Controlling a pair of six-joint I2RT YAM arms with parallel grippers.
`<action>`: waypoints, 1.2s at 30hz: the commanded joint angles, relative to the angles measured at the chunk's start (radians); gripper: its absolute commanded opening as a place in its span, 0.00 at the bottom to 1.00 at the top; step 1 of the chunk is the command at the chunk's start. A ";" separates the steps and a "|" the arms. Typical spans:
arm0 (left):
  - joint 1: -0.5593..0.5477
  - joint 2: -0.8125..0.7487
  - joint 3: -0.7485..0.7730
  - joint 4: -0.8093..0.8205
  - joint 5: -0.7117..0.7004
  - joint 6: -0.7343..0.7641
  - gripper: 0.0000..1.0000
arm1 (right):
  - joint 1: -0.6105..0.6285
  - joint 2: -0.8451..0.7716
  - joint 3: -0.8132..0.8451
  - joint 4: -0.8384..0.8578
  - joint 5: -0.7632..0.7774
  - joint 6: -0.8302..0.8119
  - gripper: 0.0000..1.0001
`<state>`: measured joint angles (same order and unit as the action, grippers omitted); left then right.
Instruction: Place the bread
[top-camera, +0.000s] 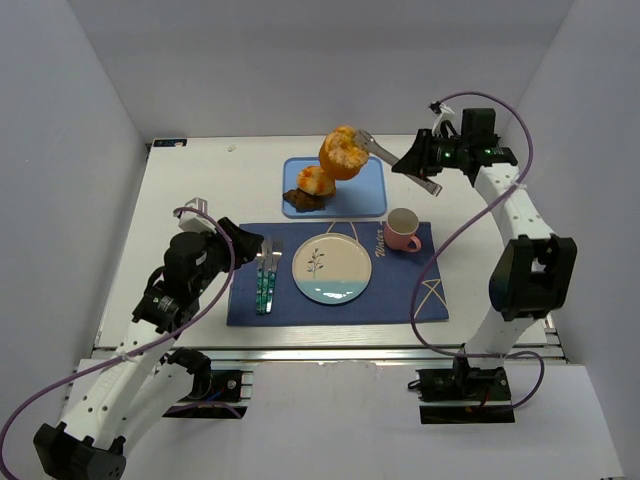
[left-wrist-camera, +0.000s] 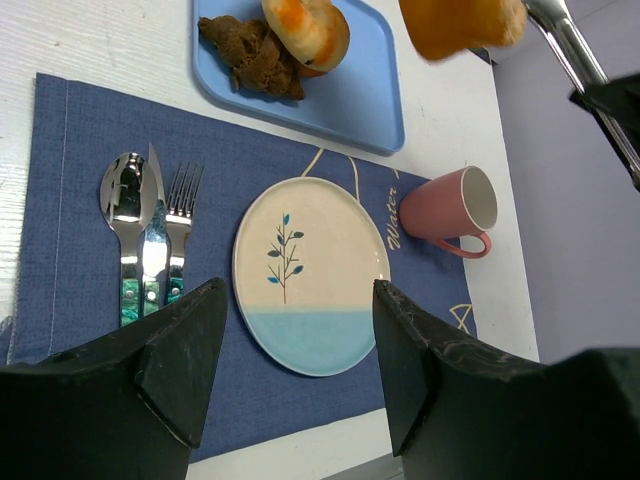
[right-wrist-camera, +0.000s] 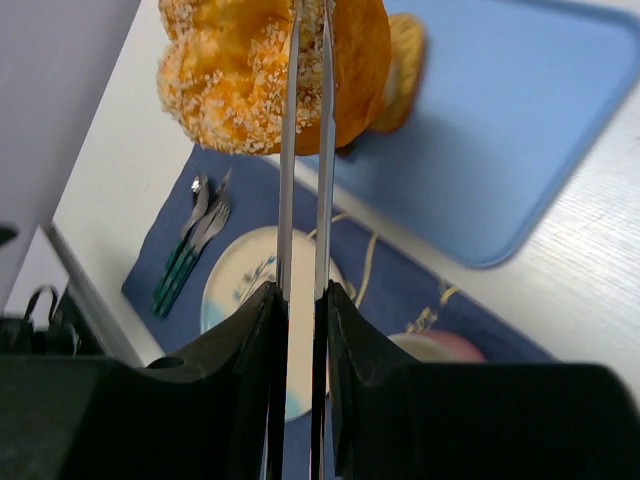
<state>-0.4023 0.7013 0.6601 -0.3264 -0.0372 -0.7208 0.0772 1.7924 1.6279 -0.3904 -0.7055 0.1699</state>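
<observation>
Left gripper (left-wrist-camera: 297, 295) is hanging over the near-left part of the navy blue cloth placemat (left-wrist-camera: 80, 180). Its fingers are spread apart with nothing between them. Just under and ahead of it are the teal-handled metal spoon, knife and fork (left-wrist-camera: 150, 235), lined up side by side. Next to those is the round cream-and-light-blue plate with a little twig drawing (left-wrist-camera: 330, 250), nothing on it.

Behind the plate is the rectangular blue plastic tray (left-wrist-camera: 360, 95), with a dark brown pastry (left-wrist-camera: 250, 55) and a cut orange bun (left-wrist-camera: 308, 28) touching each other at its left end.

The bread, a golden crumb-coated bun (right-wrist-camera: 250, 70), is up in the air over the tray, pinched between the two blades of the long metal tongs (right-wrist-camera: 289, 180). The pink ceramic mug (left-wrist-camera: 450, 210) sits right of the plate. The right gripper (right-wrist-camera: 300, 295) is squeezed onto the tongs' arms, so its fingers are well back from the bun, never touching it.
</observation>
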 joint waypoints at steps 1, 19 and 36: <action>0.002 -0.020 0.039 -0.011 -0.023 0.014 0.70 | 0.030 -0.154 -0.075 -0.099 -0.169 -0.160 0.07; 0.002 -0.126 -0.020 -0.040 -0.027 -0.014 0.70 | 0.213 -0.427 -0.573 -0.274 0.097 -0.463 0.16; 0.002 -0.123 -0.022 -0.042 -0.041 -0.009 0.70 | 0.191 -0.416 -0.382 -0.222 0.052 -0.399 0.56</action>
<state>-0.4023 0.5755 0.6327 -0.3664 -0.0654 -0.7341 0.2829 1.3808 1.1698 -0.6727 -0.6285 -0.2672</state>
